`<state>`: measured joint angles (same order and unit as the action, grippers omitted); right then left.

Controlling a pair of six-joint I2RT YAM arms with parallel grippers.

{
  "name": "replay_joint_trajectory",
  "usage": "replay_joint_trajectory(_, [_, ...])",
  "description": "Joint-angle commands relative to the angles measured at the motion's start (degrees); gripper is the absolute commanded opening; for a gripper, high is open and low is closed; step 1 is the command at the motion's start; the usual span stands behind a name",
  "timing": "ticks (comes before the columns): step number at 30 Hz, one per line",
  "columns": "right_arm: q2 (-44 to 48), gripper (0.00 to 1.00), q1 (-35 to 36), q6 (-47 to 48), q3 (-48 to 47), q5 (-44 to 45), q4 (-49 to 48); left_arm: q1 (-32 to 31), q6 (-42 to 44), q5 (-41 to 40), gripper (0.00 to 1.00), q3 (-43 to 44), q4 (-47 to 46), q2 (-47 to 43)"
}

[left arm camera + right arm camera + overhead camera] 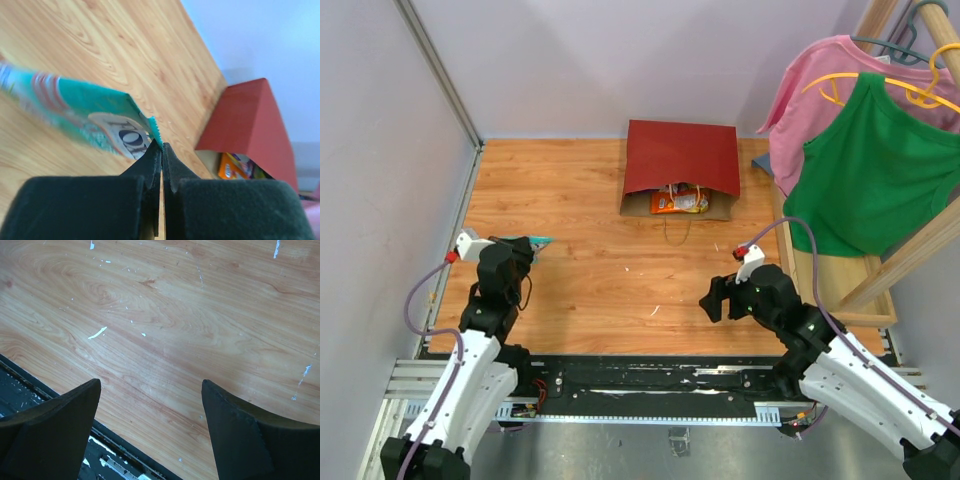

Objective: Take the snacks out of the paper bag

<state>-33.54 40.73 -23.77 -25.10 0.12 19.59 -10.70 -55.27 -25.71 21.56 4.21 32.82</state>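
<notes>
The dark red paper bag (682, 158) lies on its side at the back of the wooden table, its mouth facing me. Inside the mouth show snacks, an orange packet (667, 203) among them; the same orange packet (231, 168) appears in the left wrist view within the paper bag (250, 120). My left gripper (523, 247) hovers at the table's left side, shut on the serrated edge of a teal packet (85, 112), which sticks out to the right of the left gripper (161, 147). My right gripper (713, 297) stands open over bare wood, with nothing between the fingers (60, 415).
A pink shirt (820, 90) and a green shirt (875, 160) hang on a wooden rack (880, 270) at the right. A black rail (650, 380) runs along the table's near edge. Walls close in the left and the back.
</notes>
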Motion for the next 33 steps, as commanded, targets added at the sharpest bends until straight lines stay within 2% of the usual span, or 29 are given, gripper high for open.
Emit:
replay_joint_trajectory(1, [1.1,0.84,-0.8,0.1,0.8,-0.3,0.9,6.5,4.3,5.5,0.0,6.7,4.2,6.0])
replay_joint_trajectory(4, [1.4,0.84,-0.9,-0.1,1.1,-0.3,1.2,11.7,0.6,9.0,0.01,12.8,11.9,15.0])
replay_joint_trajectory(6, [1.6,0.84,-0.8,-0.1,1.1,-0.1,1.7,13.0,-1.4,6.6,0.01,17.3,17.4,19.8])
replay_joint_trajectory(9, [1.8,0.84,-0.9,-0.1,1.6,0.0,1.9,14.0,-1.2,5.7,0.01,21.4,19.8,24.0])
replay_joint_trajectory(18, [0.5,0.84,-0.9,0.1,2.0,-0.1,1.1,19.7,-3.9,9.6,0.01,23.9,16.5,25.3])
replay_joint_trajectory(25, [0.5,0.84,-0.8,0.6,2.2,-0.2,1.2,22.9,-2.2,14.2,0.01,28.5,16.9,35.1])
replay_joint_trajectory(33, [1.8,0.85,-0.8,0.9,2.2,0.1,2.7,24.3,-2.4,16.6,0.01,29.8,12.4,42.6])
